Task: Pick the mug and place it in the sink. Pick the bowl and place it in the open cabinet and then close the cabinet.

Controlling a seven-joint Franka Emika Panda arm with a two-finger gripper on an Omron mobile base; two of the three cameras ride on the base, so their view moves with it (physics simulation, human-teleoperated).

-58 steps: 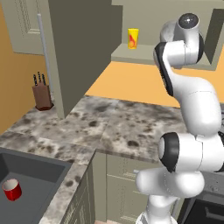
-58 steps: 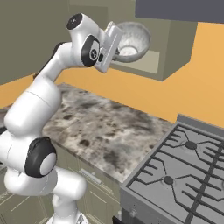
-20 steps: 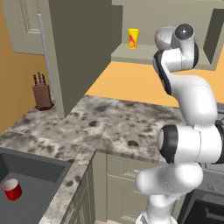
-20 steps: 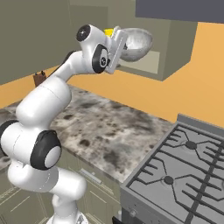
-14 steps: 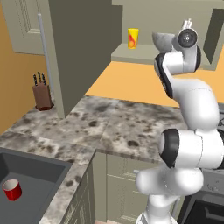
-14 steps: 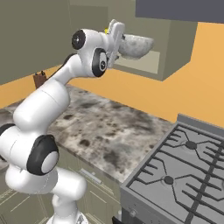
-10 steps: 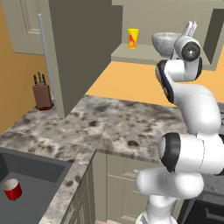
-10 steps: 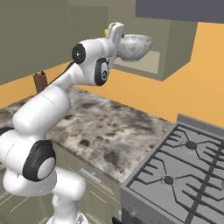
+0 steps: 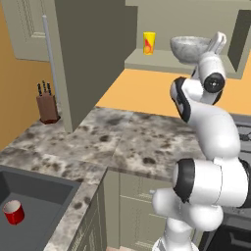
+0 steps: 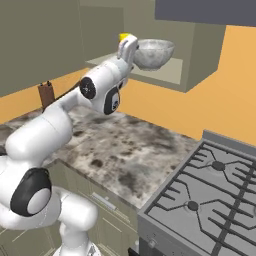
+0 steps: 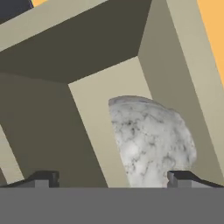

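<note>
The grey-white marbled bowl (image 9: pixel 188 47) (image 10: pixel 154 53) (image 11: pixel 151 140) rests on the shelf of the open upper cabinet (image 9: pixel 162 61) (image 10: pixel 200 55). My gripper (image 9: pixel 214 42) (image 10: pixel 130 44) (image 11: pixel 113 177) is raised to the shelf right beside the bowl, open, with nothing between its fingers. In the hand view the bowl lies just ahead of the fingertips, toward the right one. The cabinet door (image 9: pixel 93 54) stands swung open to the left, its silver bar handle (image 9: pixel 49 63) showing. The small red mug (image 9: pixel 13 212) stands in the dark sink (image 9: pixel 44 206) at the lower left.
A yellow cup (image 9: pixel 149 43) (image 10: pixel 123 36) stands on the same shelf, left of the bowl. A knife block (image 9: pixel 47 103) (image 10: pixel 45 92) sits at the back of the speckled counter (image 9: pixel 127 142). A gas stove (image 10: pixel 210 200) lies to the right.
The arm reached up and forward with the bowl into the cabinet. The bowl now sits on the shelf and the jaws have let it go.
</note>
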